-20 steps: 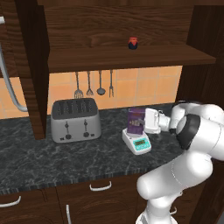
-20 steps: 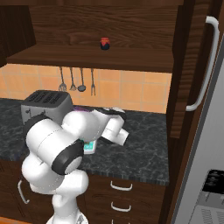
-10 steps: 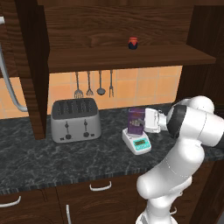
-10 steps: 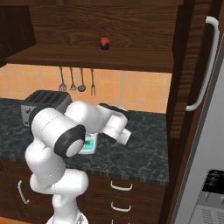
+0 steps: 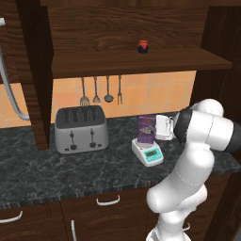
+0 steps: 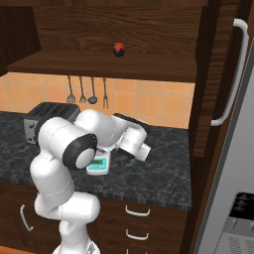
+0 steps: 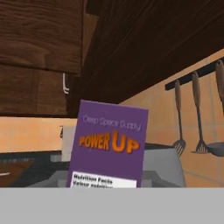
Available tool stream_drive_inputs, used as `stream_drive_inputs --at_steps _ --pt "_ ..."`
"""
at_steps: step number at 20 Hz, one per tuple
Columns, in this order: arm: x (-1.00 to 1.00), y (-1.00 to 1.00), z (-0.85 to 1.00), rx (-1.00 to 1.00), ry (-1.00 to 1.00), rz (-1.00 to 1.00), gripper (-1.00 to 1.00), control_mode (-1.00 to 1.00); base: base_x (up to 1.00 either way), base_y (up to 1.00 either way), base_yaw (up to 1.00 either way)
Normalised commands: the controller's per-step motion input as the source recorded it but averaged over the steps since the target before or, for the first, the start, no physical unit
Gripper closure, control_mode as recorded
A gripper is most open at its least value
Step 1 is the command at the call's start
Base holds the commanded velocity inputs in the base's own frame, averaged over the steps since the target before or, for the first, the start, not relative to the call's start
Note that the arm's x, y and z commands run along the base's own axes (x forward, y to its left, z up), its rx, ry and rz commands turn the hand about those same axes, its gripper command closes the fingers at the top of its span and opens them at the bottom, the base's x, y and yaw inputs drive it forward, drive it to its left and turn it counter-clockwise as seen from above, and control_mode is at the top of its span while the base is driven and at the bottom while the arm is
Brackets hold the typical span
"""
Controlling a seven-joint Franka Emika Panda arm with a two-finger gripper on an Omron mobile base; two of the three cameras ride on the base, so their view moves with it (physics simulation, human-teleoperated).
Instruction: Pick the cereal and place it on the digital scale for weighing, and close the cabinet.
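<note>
Left base view: one cereal box (image 5: 147,129), purple, stands upright on the one digital scale (image 5: 148,152), centre-right of frame. The scale sits on the dark counter (image 5: 56,169), its teal panel facing the lower edge of the frame. The box's base meets the scale's platform.

Gripper (image 5: 157,128): at the right side of the box, just beside it. Its white hand body blocks the fingers, so I cannot tell whether the jaws are apart, closed, or touching the box.

Hand view: the cereal box (image 7: 109,146) fills the middle, its front reading "POWER UP", with a white label at the bottom.

Counts:
- One silver toaster (image 5: 80,128), four slots, left of centre on the counter, well apart from the scale.
- Four utensils (image 5: 101,90) hanging in a row on the orange tiled wall, above and between toaster and scale.
- One small red-and-dark jar (image 5: 143,46) on the cabinet shelf (image 5: 132,62), top of frame, above the scale.
- One arm, rising from the lower right.

Right base view: the cabinet (image 6: 149,34) stands open across the top of the frame, the shelf exposed. One door (image 6: 208,84) stands edge-on at right. One long silver handle (image 6: 232,74) at the far right. The scale (image 6: 98,163) is partly hidden behind the arm. Several curved handles (image 6: 136,212) below the counter.
</note>
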Motion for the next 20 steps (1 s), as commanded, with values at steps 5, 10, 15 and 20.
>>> stream_drive_inputs --at_steps 5,10,15,20 --pt "-0.01 0.0 0.0 0.0 -0.01 0.0 -1.0 -1.0 0.0 0.0 0.0" --pt "-0.01 0.0 0.0 0.0 -0.01 0.0 -1.0 -1.0 0.0 0.0 0.0" --pt "-0.13 -0.15 0.0 0.01 -0.06 0.0 -1.0 -1.0 0.0 0.0 0.0" --pt "-0.1 -0.16 0.0 0.01 -0.12 0.0 -1.0 -1.0 0.0 0.0 0.0"
